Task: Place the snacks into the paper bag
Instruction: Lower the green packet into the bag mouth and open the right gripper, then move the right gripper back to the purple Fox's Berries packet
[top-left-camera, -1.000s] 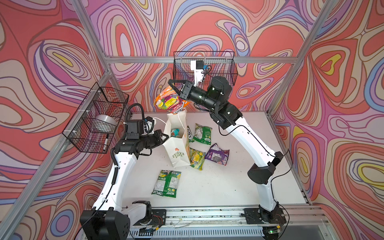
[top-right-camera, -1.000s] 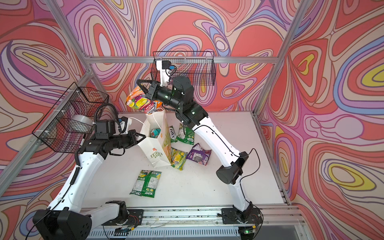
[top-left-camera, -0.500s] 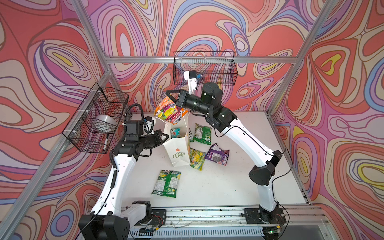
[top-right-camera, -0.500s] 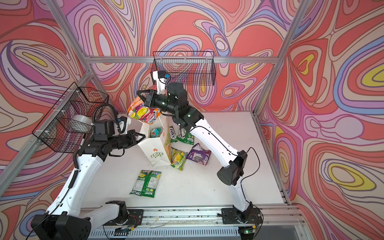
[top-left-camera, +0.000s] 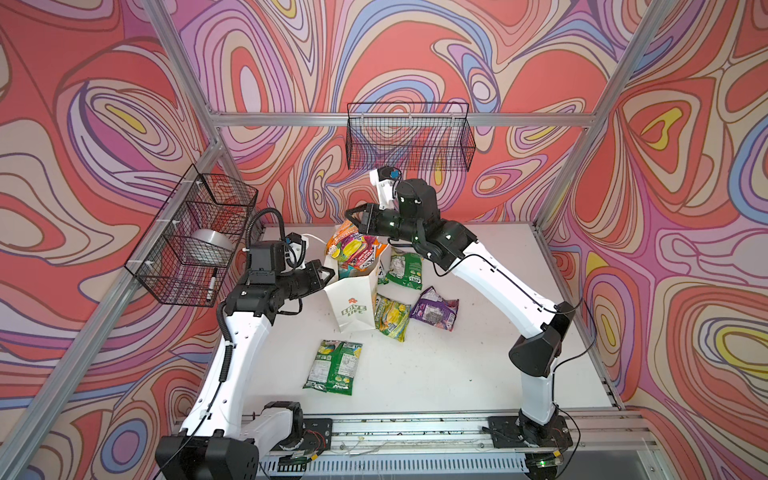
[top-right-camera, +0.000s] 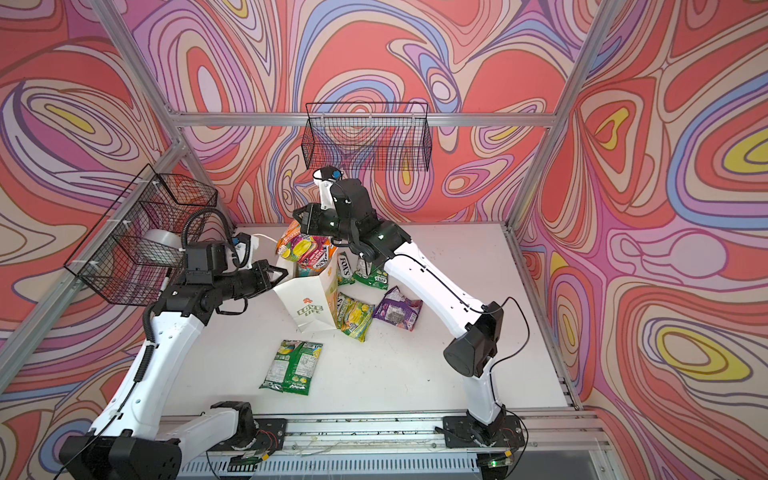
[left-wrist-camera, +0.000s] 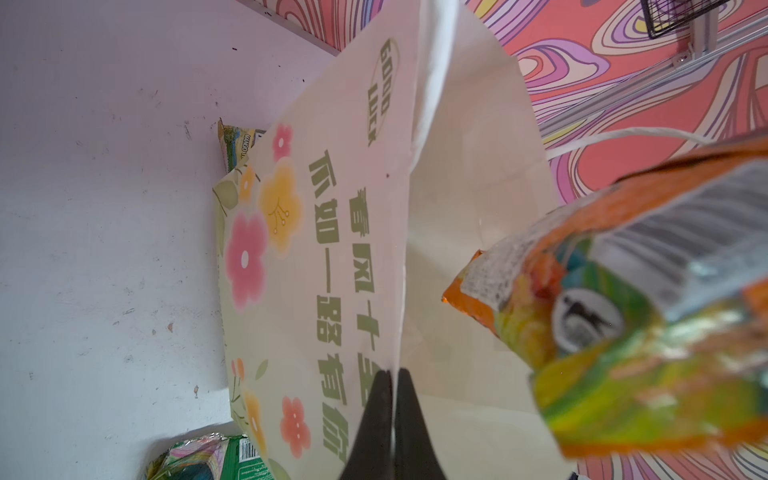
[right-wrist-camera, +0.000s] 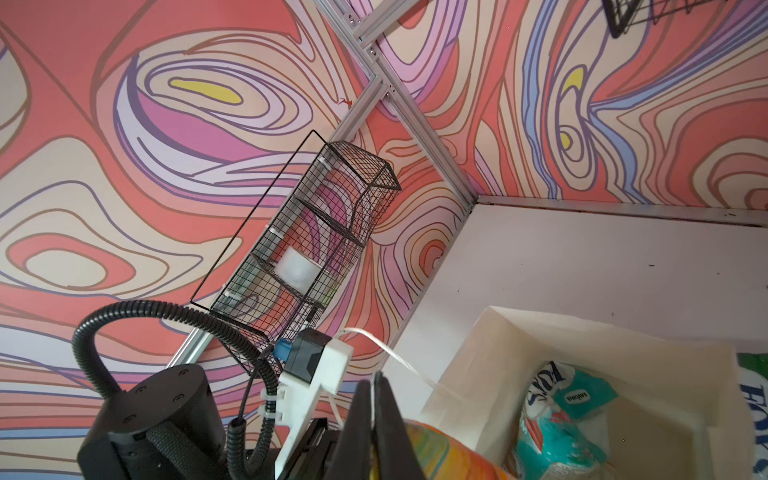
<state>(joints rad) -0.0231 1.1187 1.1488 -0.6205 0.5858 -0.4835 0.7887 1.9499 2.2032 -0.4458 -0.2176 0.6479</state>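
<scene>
The white paper bag (top-left-camera: 353, 309) (top-right-camera: 309, 305) stands open mid-table. My left gripper (top-left-camera: 328, 274) (left-wrist-camera: 392, 374) is shut on its rim from the left. My right gripper (top-left-camera: 353, 218) (right-wrist-camera: 374, 382) is shut on the top edge of an orange snack packet (top-left-camera: 355, 249) (top-right-camera: 307, 249) (left-wrist-camera: 623, 311), which hangs in the bag's mouth. A teal packet (right-wrist-camera: 561, 415) lies inside the bag. On the table beside the bag lie a green packet (top-left-camera: 334, 365), a yellow-green one (top-left-camera: 390, 318), a purple one (top-left-camera: 434, 307) and another green one (top-left-camera: 405, 270).
A black wire basket (top-left-camera: 409, 137) hangs on the back wall. Another basket (top-left-camera: 195, 241) on the left wall holds a grey roll, close behind my left arm. The white table (top-left-camera: 478, 374) shows bare surface at front right.
My right arm has come almost straight down, bringing the orange packet from above the bag into its mouth. The left gripper has stayed on the rim.
</scene>
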